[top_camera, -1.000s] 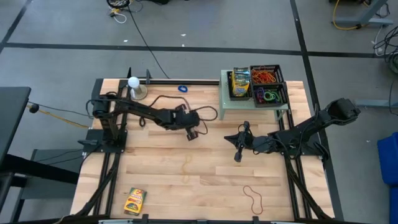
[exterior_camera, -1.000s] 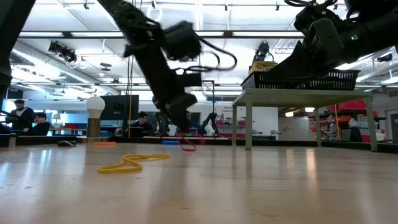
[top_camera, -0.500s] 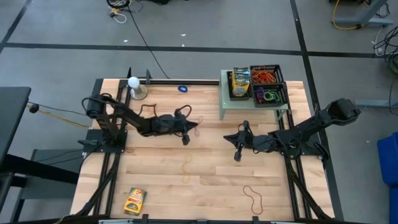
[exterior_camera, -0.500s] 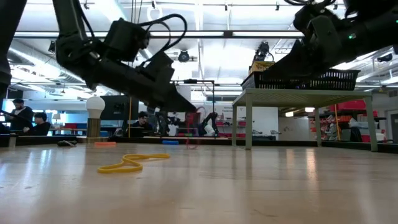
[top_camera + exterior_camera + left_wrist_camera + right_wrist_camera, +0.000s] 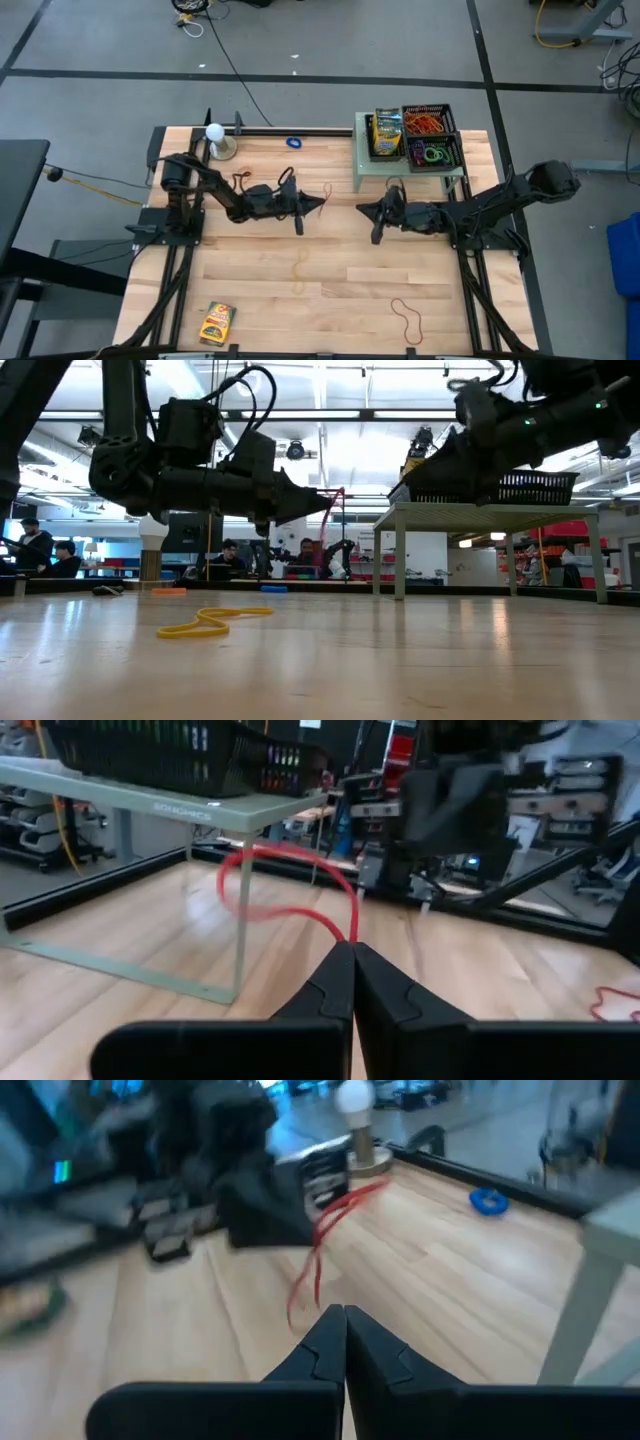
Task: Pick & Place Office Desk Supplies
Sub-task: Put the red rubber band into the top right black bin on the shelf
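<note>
Red rubber band (image 5: 285, 890) hangs pinched at the tip of the left gripper (image 5: 350, 955), whose fingers are pressed together on it; in the high view it sits just left of frame centre, lifted off the bench (image 5: 330, 260). The loop droops free from the tip, in front of the raised pale-green stand (image 5: 405, 165) that carries the black baskets (image 5: 430, 135) near the upper right of centre.

The right gripper (image 5: 375, 222) waits just right of centre, facing the left one, its fingers together and holding nothing.

Other supplies lie loose: a yellow band (image 5: 210, 622) on the wood at the lower left of the low view, a red band (image 5: 407, 318) at the lower right of the high view, a crayon box (image 5: 216, 321) at the lower left, a blue band (image 5: 293, 143) near the top.

Risks, as I judge them: the grip takes only a thin strand, so a quick swing could let the band slip. The dangling loop could also snag on the stand's edge or a basket rim, or drape outside the basket if let go too low. The two arms are near enough to brush each other.
</note>
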